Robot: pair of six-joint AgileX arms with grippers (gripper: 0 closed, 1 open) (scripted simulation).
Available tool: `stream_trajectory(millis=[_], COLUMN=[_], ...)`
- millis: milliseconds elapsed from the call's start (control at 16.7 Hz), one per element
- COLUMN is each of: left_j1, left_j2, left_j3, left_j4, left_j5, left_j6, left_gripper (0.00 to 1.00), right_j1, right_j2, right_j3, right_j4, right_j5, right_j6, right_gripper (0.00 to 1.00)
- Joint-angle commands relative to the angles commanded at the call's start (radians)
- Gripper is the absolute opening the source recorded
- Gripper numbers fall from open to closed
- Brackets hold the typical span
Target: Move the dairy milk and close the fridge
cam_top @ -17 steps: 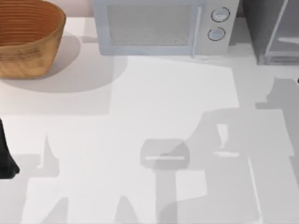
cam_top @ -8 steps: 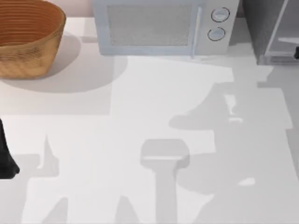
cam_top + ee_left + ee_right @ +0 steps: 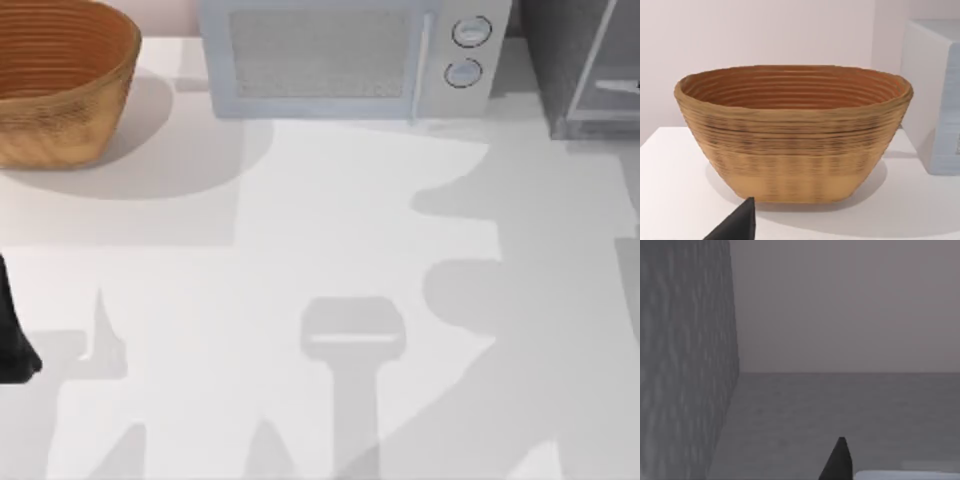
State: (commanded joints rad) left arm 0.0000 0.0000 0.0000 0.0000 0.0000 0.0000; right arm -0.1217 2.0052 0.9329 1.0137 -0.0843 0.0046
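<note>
The fridge [image 3: 575,60], a dark grey speckled cabinet with a pale-framed see-through door, stands at the table's back right corner. In the right wrist view its speckled wall [image 3: 685,360] rises close beside one dark fingertip [image 3: 838,462] of my right gripper, and a pale strip lies at the picture's edge near that fingertip. The dairy milk is out of view. My left arm [image 3: 12,340] is parked at the table's left edge. One dark fingertip [image 3: 738,225] of its gripper points at the woven basket [image 3: 795,130].
A brown woven basket [image 3: 60,80] sits at the back left. A light grey microwave [image 3: 340,55] with two round knobs stands at the back middle, between basket and fridge. The white tabletop [image 3: 300,230] carries the arms' shadows.
The right arm's shadow has slid across the table toward the right and back, and a dark tip at the right edge has crept up to the fridge. The left arm has stayed still.
</note>
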Motion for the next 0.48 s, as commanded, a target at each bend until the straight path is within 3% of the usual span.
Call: stream_trajectory(millis=[480], left_j1=[0.000], left_j2=[0.000], left_j3=[0.000], left_j4=[0.000], left_j5=[0.000], left_j6=[0.000], left_gripper=[1.00], right_j1=[-0.065], right_j2=[0.226], right_j3=[0.280], right_j4=[-0.055], right_j5=[-0.066], right_j6=[-0.007], right_gripper=[0.00])
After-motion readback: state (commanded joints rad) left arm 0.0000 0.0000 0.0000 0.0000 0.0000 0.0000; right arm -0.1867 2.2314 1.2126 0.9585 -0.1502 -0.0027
